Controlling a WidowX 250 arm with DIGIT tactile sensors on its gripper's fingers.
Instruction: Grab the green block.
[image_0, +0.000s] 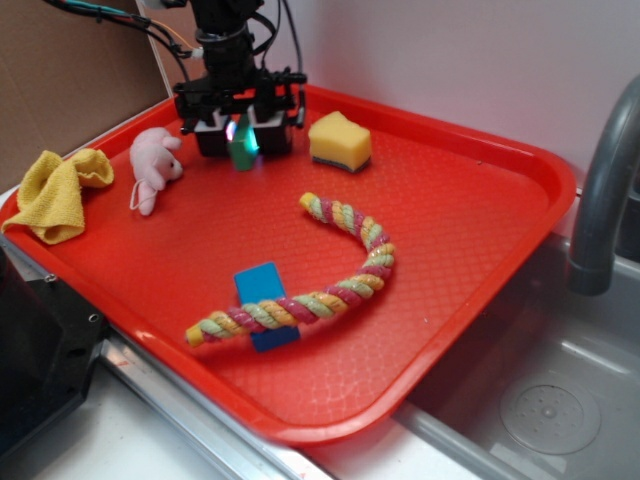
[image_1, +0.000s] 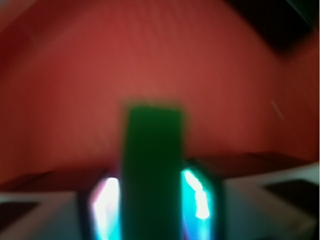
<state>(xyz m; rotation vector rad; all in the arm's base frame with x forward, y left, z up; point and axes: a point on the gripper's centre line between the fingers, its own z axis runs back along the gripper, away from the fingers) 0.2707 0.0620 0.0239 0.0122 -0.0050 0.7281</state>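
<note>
Near the tray's (image_0: 480, 170) far-left corner, one green block (image_0: 242, 148) stands upright, clamped between the gripper's (image_0: 243, 135) fingers. Around it lie one yellow sponge (image_0: 340, 140), one pink plush toy (image_0: 153, 165), one yellow cloth (image_0: 58, 190), one braided rope (image_0: 320, 290) and one blue block (image_0: 265, 300).

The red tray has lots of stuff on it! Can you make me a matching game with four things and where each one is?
Things:
1. green block
2. blue block
3. sponge
4. yellow cloth

Places:
A. draped over the tray's left rim
B. partly under the striped rope
C. between the pincer's fingers
D. at the back of the tray, right of the pincer

Pairs: 1-C, 2-B, 3-D, 4-A
</note>
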